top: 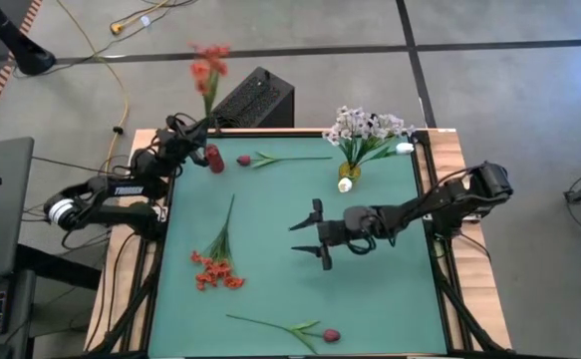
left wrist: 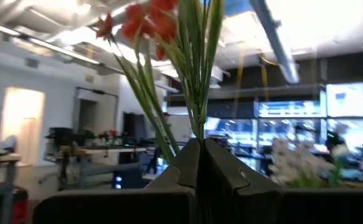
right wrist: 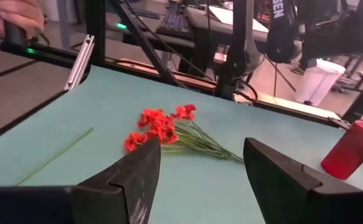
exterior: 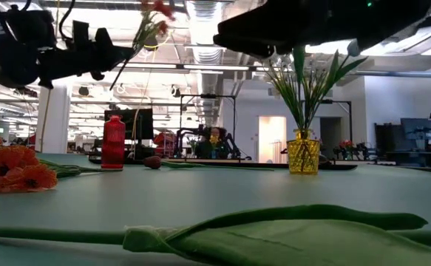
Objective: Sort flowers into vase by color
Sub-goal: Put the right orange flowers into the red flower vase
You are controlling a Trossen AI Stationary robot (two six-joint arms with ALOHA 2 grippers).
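Nearest, by the table's (top: 270,289) front edge, a green-stemmed spray with a dark pink bud (top: 331,336) lies flat, with open green surface beyond it. Further in on the left, an orange-red spray (top: 216,269) rests on the table, stem pointing away toward the far side. The right claw (top: 310,236) hovers over the middle of the table, released, its fingers spread wide with nothing between them and free surface all around. Toward the far edge, another pink bud spray (top: 245,160) lies beside a red bottle-shaped vase (top: 214,159) at the far left corner, and a yellow vase (top: 350,171) holding white blossoms (top: 368,126) stands far right. The left claw (top: 191,128) is clenched on an orange-red flower stem (left wrist: 197,93), held high above the red vase, past the far left edge.
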